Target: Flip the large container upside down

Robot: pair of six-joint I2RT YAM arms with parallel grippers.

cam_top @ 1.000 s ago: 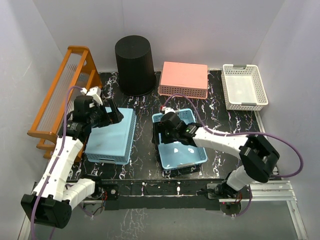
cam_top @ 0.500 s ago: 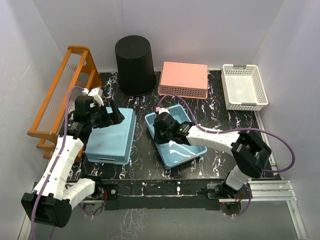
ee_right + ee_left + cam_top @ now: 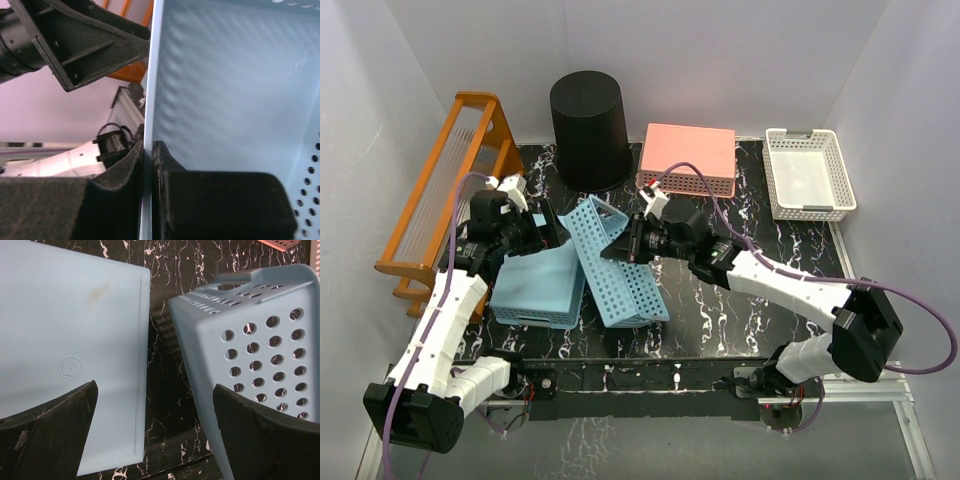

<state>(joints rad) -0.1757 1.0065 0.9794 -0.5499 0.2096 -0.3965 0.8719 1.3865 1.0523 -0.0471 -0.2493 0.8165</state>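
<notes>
Two grippers noted, one at the task's thing. The right gripper point(image 3: 626, 246) is clamped on the wall of a blue perforated basket point(image 3: 620, 285), which stands tipped on its edge. The right wrist view shows that thin wall pinched between both pads point(image 3: 210, 200). The left gripper point(image 3: 548, 230) hangs with jaws wide apart, holding nothing, over a second blue basket point(image 3: 535, 285) lying bottom up. The black ribbed bucket point(image 3: 590, 130) stands at the far edge of the table point(image 3: 740, 320), beyond both grippers, with its long axis upright (we cannot tell which end faces up). In our judgement the left gripper, free and slightly nearer, is better placed to reach it.
</notes>
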